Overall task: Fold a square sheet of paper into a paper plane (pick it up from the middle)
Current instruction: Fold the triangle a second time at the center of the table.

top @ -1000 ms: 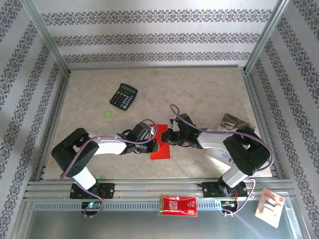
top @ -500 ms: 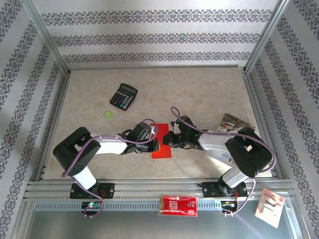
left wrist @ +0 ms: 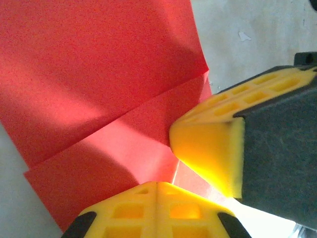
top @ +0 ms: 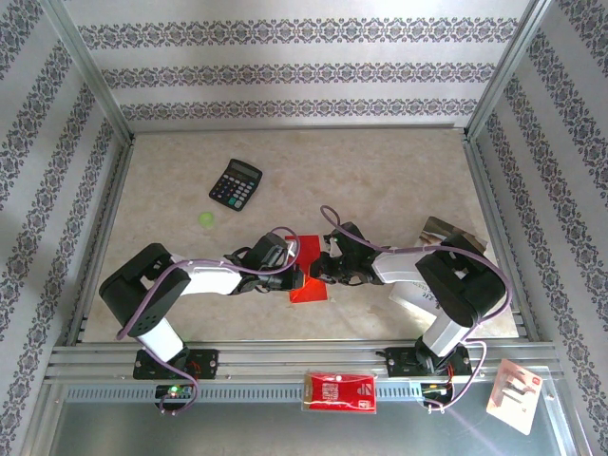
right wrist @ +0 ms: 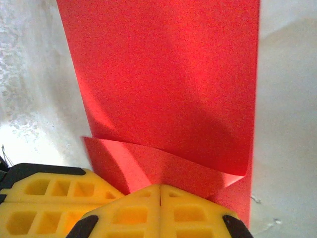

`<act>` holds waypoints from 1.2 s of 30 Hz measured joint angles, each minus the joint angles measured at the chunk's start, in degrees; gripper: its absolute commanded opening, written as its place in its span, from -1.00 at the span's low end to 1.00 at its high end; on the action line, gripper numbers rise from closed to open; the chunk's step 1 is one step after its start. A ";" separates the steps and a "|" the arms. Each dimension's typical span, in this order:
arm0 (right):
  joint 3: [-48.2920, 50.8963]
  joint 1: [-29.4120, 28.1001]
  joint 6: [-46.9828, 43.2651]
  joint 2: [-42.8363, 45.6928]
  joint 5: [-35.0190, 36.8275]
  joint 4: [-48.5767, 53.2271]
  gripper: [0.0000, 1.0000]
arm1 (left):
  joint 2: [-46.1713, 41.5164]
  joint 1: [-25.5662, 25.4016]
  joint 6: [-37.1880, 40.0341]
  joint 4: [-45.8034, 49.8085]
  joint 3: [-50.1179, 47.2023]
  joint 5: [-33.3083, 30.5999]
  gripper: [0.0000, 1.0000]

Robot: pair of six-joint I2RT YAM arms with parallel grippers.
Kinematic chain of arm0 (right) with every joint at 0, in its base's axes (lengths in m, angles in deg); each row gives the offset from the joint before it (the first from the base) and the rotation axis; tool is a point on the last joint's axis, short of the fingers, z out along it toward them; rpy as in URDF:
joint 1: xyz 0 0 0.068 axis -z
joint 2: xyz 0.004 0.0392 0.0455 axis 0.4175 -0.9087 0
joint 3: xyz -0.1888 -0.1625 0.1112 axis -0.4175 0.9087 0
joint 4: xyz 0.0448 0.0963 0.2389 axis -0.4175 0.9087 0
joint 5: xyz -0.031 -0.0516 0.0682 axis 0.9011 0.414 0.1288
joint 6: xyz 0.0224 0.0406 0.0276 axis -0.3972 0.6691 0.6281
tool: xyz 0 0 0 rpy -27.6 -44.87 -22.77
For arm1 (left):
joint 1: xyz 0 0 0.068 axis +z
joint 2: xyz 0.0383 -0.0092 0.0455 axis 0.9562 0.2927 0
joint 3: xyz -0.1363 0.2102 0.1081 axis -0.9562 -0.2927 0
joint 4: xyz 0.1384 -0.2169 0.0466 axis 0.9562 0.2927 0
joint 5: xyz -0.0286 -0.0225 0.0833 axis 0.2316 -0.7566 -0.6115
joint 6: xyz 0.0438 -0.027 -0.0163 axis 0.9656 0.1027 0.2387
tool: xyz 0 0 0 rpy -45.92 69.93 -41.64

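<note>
- Over the last second the right gripper (top: 324, 270) has been lowered a little, and its fingers have been closed from slightly parted to pressed together.
- In the right wrist view, those fingers (right wrist: 129, 213) are seen pinching a low raised flap at the near edge of the square sheet of paper (right wrist: 163, 74).
- The left fingers (left wrist: 124, 210) are also pressed together, with a lifted edge of the sheet apparently caught at their tips.
- The sheet is found on the counter (top: 380, 180) between the two arms, one layer folded over another, hardly shifted.
- With both holds made, a crease can probably be worked next. No pointed plane shape is formed yet, so the folding is judged to be at an early stage.
</note>
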 measured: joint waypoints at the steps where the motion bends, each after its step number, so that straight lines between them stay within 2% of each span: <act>1: 0.17 0.00 0.02 0.00 0.07 -0.20 -1.00 | -0.61 0.00 0.00 0.39 0.00 0.15 -0.85; 7: 0.87 -0.07 0.20 -0.04 0.17 -1.40 -1.00 | -4.35 -0.02 -1.44 0.57 0.00 2.91 -1.00; 18: 0.87 -0.33 0.39 -0.24 0.76 -1.38 -1.00 | -0.11 -0.02 -1.90 0.68 1.97 5.79 -1.00; 24: 0.44 -0.44 0.44 -0.35 0.96 -0.59 -1.00 | 1.44 -0.02 -1.92 0.17 -0.11 6.19 -1.00; 36: -0.26 -1.09 0.63 -0.63 1.40 0.13 -1.00 | -1.09 0.09 -2.36 -3.74 -4.76 7.06 -1.00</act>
